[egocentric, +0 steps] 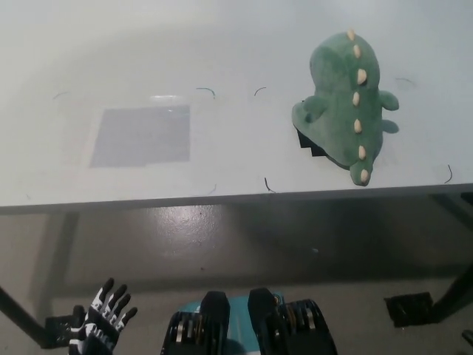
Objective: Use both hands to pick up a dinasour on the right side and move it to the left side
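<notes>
Resting on the right part of the pale worktop (222, 44): a green plush dinosaur (346, 103), soft and rounded, seen from behind and above; running down its back, a row of cream cloth spikes (358, 126), ending at the tail tip close to the worktop's front edge; sticking out to either side, short stubby limbs; showing beneath its left flank, a small dark stepped shape (309, 144), too hidden to identify. Lying flat on the worktop's left part, well apart from the dinosaur, a greyish rectangular patch (142, 134), smooth and slightly glossy, with a bright glare band along its upper edge; scattered around both, thin dark curved marks (206, 90) on the surface, like corner marks. Holding nothing, no container anywhere in view. Showing below the front edge, a grey shiny floor (222, 244) with dim reflections, plus dark worktop legs (18, 314) cut off at the lower left and right. Hanging low at the lower left, under the worktop's level and far from the dinosaur, the left hand (100, 322), white with black segments, fingers spread apart and empty, its lower part cut off by the picture's edge. Nowhere to be made out, the black right hand.
</notes>
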Controlling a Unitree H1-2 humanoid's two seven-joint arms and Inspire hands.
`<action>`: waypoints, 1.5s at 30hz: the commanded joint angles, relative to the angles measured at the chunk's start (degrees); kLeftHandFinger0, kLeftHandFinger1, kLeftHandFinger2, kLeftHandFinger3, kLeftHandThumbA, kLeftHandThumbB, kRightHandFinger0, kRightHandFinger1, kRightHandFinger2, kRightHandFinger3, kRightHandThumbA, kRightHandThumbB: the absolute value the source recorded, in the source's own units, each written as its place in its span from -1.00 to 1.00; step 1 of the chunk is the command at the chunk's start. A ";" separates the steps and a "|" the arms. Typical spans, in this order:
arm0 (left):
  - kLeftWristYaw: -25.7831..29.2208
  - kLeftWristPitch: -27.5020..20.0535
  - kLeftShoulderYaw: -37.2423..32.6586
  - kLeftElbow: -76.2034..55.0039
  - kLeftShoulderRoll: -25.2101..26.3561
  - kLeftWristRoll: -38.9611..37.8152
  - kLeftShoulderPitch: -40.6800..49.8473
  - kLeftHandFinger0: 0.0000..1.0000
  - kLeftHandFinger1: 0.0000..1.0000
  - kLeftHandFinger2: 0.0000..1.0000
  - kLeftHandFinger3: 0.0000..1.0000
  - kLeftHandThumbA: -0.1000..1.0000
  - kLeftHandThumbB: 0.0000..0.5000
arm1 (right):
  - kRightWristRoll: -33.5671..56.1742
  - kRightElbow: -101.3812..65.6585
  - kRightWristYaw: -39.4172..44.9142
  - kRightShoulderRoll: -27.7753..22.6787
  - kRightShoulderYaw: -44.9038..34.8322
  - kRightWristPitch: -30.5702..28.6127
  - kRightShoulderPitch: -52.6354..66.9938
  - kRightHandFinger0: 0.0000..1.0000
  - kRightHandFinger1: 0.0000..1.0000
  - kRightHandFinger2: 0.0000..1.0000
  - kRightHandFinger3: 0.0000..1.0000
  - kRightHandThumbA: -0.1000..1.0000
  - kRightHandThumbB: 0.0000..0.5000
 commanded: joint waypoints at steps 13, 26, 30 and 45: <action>0.63 0.42 -0.71 -11.52 -0.23 0.51 -1.11 1.00 1.00 1.00 1.00 1.00 -0.14 | 3.58 -8.91 0.04 0.81 -1.10 -1.58 -3.01 1.00 1.00 1.00 1.00 0.83 -0.06; 2.96 11.42 -2.30 -19.88 -1.01 1.37 -15.35 1.00 1.00 1.00 1.00 1.00 -0.15 | 2.12 -14.60 -1.82 0.81 -0.97 1.29 -11.45 1.00 1.00 1.00 1.00 0.95 -0.06; 3.12 13.39 -2.63 -19.51 -0.91 1.94 -20.31 1.00 1.00 1.00 1.00 1.00 -0.07 | 1.95 -15.45 -2.49 0.39 -1.01 3.77 -13.23 1.00 1.00 1.00 1.00 0.98 0.02; 3.34 14.32 -3.89 -4.77 -1.95 4.56 -41.19 1.00 1.00 1.00 1.00 1.00 0.22 | -1.93 -13.69 -5.72 -1.11 -1.77 11.66 -26.91 1.00 1.00 1.00 1.00 0.94 0.38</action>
